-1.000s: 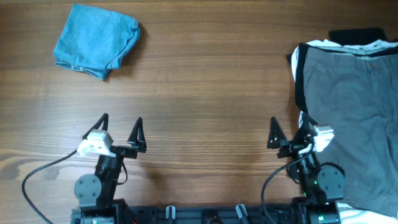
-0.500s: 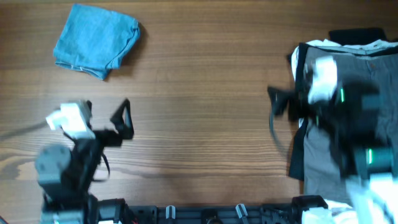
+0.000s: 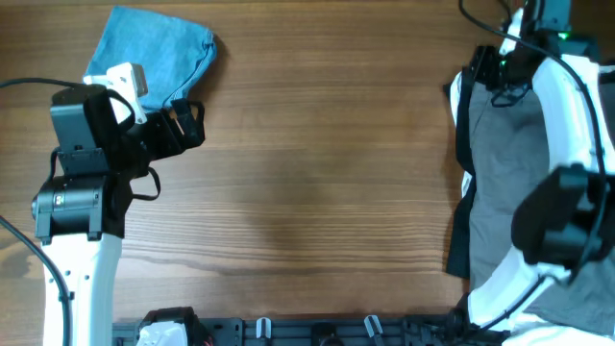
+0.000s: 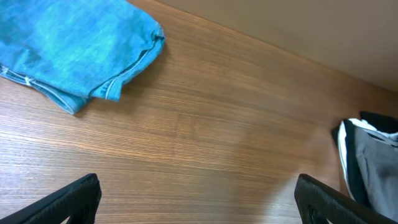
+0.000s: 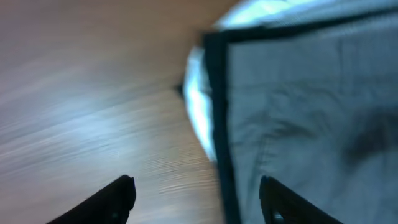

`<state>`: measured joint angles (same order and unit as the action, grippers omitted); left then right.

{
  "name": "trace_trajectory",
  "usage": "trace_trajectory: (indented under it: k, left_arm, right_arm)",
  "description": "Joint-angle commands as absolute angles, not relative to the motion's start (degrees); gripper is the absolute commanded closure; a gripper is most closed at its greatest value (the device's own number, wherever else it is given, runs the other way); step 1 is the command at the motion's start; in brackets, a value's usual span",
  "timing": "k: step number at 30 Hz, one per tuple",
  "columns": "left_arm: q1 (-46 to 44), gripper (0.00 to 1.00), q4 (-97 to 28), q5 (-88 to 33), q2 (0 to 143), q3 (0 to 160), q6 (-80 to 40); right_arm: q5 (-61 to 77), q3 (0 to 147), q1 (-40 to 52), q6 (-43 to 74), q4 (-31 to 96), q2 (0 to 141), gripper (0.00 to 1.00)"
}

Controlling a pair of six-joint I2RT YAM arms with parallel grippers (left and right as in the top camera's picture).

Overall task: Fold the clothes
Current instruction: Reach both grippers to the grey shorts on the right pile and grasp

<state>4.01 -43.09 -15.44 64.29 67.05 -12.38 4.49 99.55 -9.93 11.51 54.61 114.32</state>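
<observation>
Wood table (image 3: 317,163) first. Largest cloth: grey shorts (image 3: 504,173), flat along the right edge, long axis running far-to-near, waistband end at the far side. Under them a black garment (image 3: 460,245), showing as a dark strip down the shorts' left side, with pale lining poking out at the far corner. Far-left corner: light-blue garment (image 3: 159,43), bunched into a small packet, well apart from the pile.

Right gripper (image 3: 487,69) hanging over the far-left corner of the shorts, near the waistband. Fingers apart, nothing between them. Wrist view badly blurred, so probably above the cloth and not touching, but can't confirm. In that view, black edge sitting between the fingers, grey fabric off toward the right finger.

Left gripper (image 3: 187,125) just on the near side of the blue garment, also spread wide and empty, pointing across the table toward the pile.

Judgement: grasp phase, no fold made on the shorts. Right arm clearly the nearer one, left well away. Next move likely a drop onto that waistband corner, then a pull along or across the long axis.
</observation>
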Motion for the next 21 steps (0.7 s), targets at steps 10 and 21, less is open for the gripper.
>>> trace_trajectory:
  k: [10,21]
  left_arm:
    - [3.60,0.00,-42.94,-17.08,64.31,68.49,-12.47]
    - [3.60,0.00,-42.92,-17.08,64.31,68.49,-12.45]
  right_arm:
    - [-1.32,99.92,-9.50,15.11,55.46,124.66,0.41]
    - [-5.72,96.38,-9.89,13.13,52.14,125.73,0.96]
